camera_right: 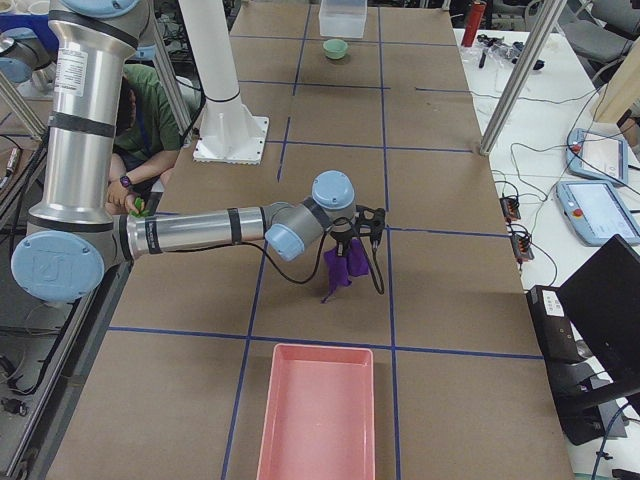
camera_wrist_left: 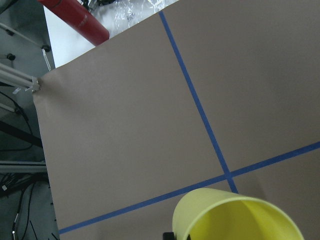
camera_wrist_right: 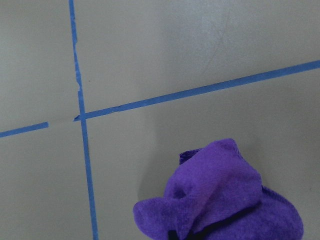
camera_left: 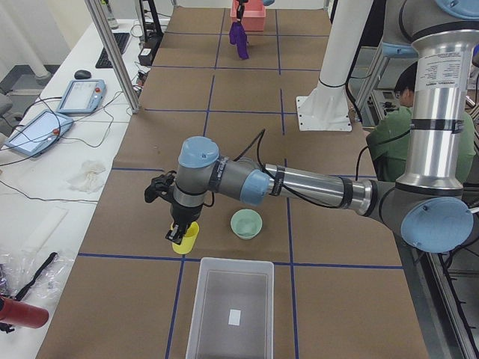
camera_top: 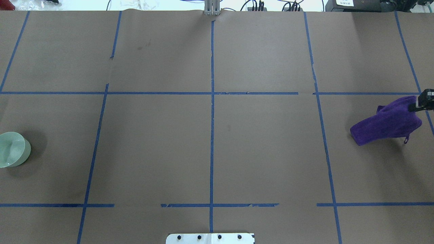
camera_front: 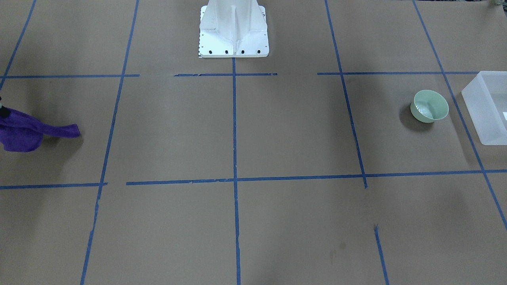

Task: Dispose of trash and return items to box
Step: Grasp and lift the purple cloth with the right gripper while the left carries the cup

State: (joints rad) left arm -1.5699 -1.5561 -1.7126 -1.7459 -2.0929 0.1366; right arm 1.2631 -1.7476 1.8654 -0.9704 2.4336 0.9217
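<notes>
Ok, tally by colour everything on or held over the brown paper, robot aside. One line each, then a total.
Yellow: 1, the cup
Mint green: 1, the bowl
Frosted white: 1, the bin
Pink: 1, the tray
Purple: 1, the cloth
Total: 5

The purple cloth (camera_wrist_right: 220,197) fills the 5 o'clock corner, bunched into a fuzzy, rounded hump. A thin dark line crosses its lower folds, and I can't tell what it is. Beneath it is the brown paper table cover (camera_wrist_right: 175,40), with a soft shadow off the cloth's 10 o'clock side. 2 strips of blue tape cross toward 9 o'clock. The long strip (camera_wrist_right: 200,90) climbs toward 3 o'clock and has a small gap just left of the crossing. The other strip (camera_wrist_right: 86,165) runs from 12 to 6 o'clock.
</notes>
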